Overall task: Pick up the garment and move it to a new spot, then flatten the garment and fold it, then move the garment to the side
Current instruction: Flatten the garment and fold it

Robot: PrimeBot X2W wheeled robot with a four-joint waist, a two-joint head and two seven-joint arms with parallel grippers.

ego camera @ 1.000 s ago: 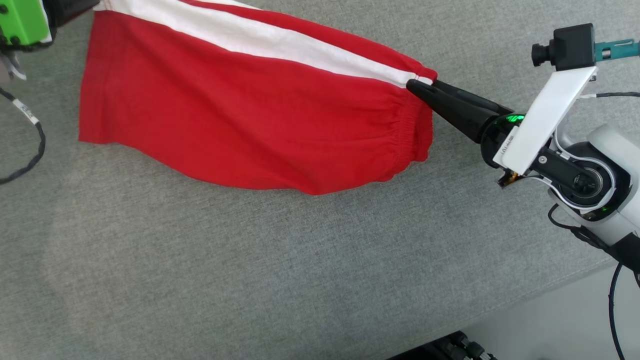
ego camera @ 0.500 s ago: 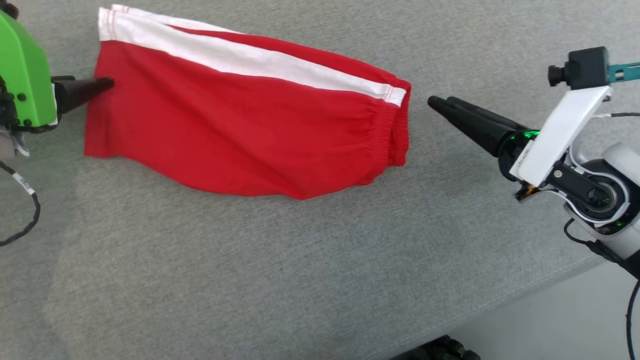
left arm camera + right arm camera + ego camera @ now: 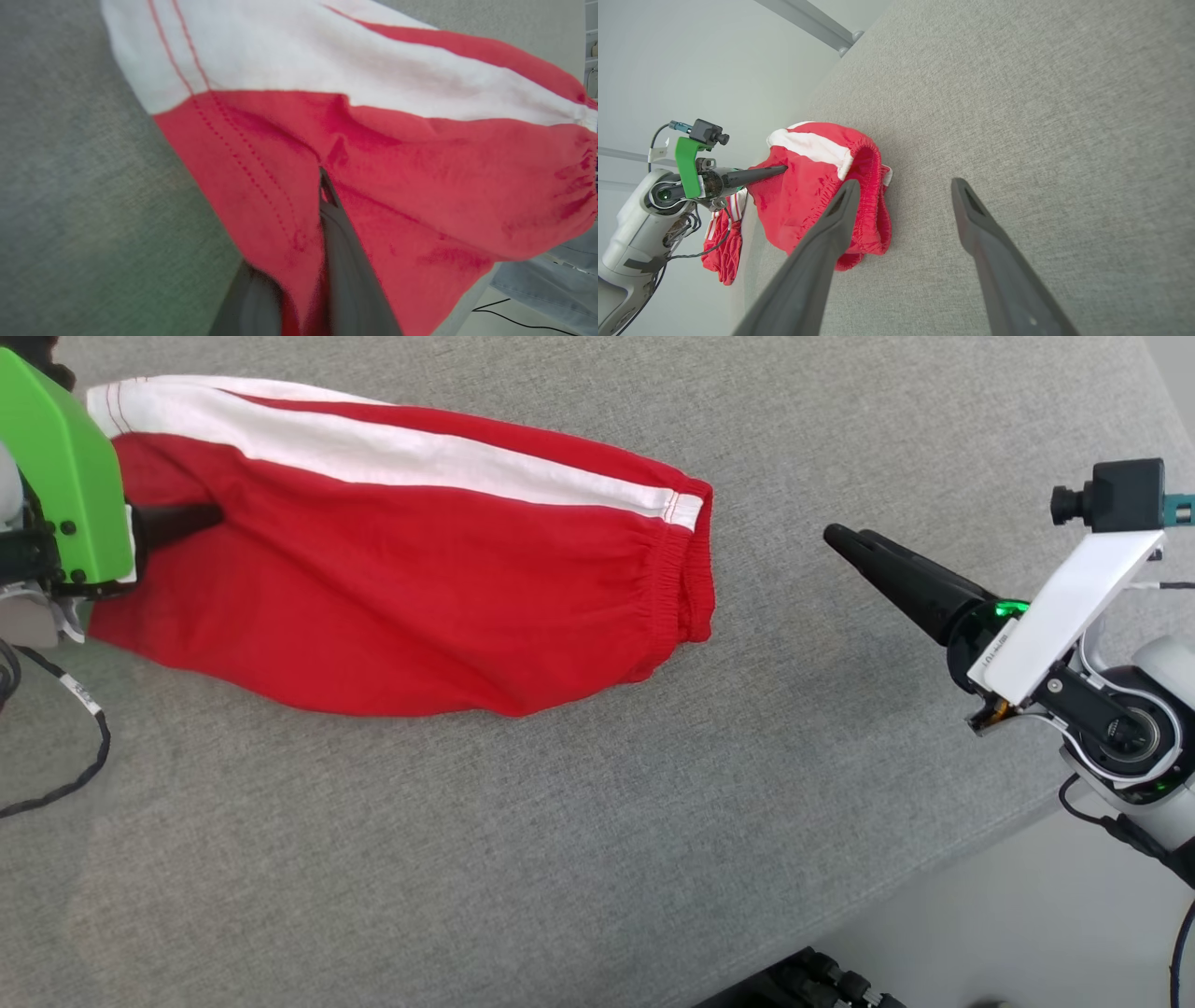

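The left hand is pinching the leg end of the red shorts, which are lying on the grey counter; the right hand is hovering near the waistband, fingers apart.

The right claw, at the waistband of the shorts a second ago, has pulled clear, fingers spread. The left claw now pinches farther in past the hem.
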